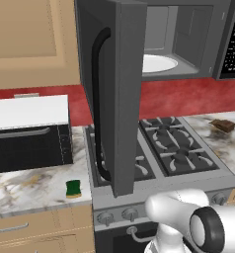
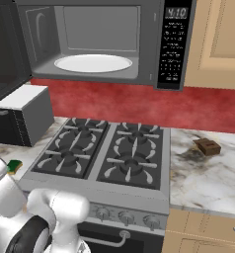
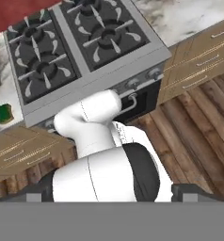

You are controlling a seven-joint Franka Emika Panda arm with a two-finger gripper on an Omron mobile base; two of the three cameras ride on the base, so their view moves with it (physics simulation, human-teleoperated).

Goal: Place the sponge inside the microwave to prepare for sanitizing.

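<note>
Left base view: the sponge [image 1: 73, 189] is left ungrasped on the surface [image 1: 25, 185]; the microwave [image 1: 188, 39] is opened; the hand is released.

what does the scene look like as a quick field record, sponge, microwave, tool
sponge: on the counter left of the stove, green side up, untouched
microwave: above the stove, door swung open, white plate inside, bare
brown object: on the counter right of the stove
tool: open, holding nothing
task: sponge not yet picked up
</note>
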